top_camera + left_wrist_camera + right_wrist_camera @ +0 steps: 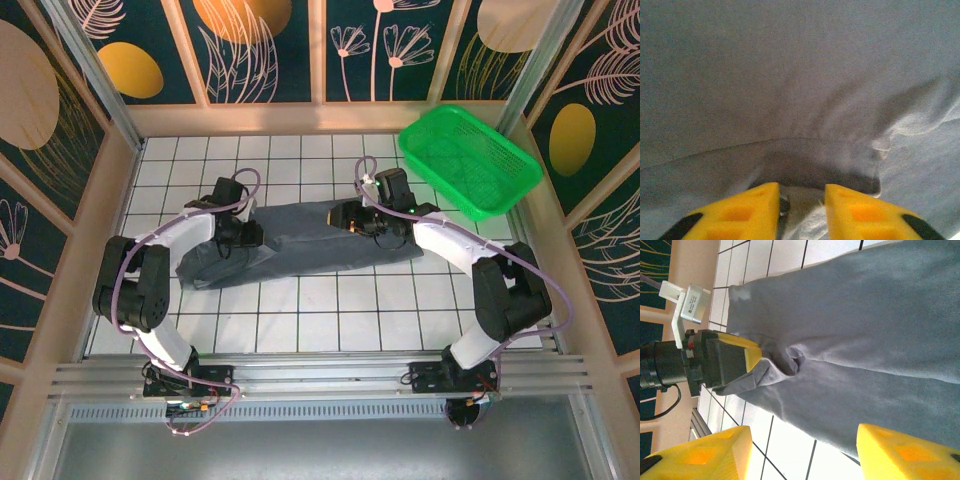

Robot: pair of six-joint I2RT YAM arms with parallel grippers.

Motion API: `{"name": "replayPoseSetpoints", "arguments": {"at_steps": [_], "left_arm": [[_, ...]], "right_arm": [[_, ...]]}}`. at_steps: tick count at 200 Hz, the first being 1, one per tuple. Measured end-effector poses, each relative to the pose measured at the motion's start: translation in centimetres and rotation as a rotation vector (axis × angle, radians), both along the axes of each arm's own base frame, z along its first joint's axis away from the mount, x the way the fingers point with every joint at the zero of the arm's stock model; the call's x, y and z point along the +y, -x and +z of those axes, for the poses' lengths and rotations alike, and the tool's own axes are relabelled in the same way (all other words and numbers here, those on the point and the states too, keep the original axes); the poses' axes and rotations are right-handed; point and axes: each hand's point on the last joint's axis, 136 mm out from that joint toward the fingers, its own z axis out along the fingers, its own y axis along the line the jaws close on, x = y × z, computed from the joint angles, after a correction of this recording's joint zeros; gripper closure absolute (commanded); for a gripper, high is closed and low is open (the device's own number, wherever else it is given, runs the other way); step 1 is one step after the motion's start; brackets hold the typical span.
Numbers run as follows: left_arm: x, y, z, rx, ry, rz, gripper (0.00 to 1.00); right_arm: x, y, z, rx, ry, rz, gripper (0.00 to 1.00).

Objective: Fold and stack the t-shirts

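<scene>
From above, an early fold by the look of it: t-shirt (300, 248) stretched across the table (330, 320), left claw (238, 238) at its 9 o'clock end, right claw (358, 218) toward 2 o'clock, green basket (470, 160) beyond. Left wrist: claw narrowed at a hem, actual grip impossible to tell. Right wrist: claw wide over the cloth's edge; next, probably staying still there while the left claw alone works the cloth's left end.

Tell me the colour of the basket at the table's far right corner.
The basket is bright green mesh; the top external view shows it best.
</scene>
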Motion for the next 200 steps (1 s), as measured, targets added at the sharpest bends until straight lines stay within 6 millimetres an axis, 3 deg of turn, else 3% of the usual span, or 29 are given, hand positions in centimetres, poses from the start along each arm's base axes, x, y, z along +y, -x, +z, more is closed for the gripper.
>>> {"name": "replayPoseSetpoints", "arguments": {"at_steps": [19,34,76,113,139,200], "left_arm": [[-0.2,0.0,0.0,0.004,0.007,0.014,0.94],[-0.3,0.0,0.0,0.007,0.018,0.025,1.00],[-0.9,1.0,1.4,0.017,0.082,0.094,1.00],[-1.4,4.1,2.7,0.049,0.171,0.185,1.00],[-1.4,6.1,2.7,0.097,0.226,0.258,1.00],[-2.5,8.2,1.5,0.215,0.343,0.407,1.00]], "right_arm": [[0.0,0.0,0.0,0.000,0.000,0.000,0.42],[0.0,0.0,0.0,0.000,0.000,0.000,0.42],[0.0,0.0,0.0,0.000,0.002,-0.001,0.42],[-0.1,0.0,-0.1,0.000,0.006,-0.005,0.43],[-0.1,-0.1,-0.1,0.000,0.006,-0.005,0.43],[-0.1,-0.1,-1.0,0.021,0.017,-0.006,0.43]]}}
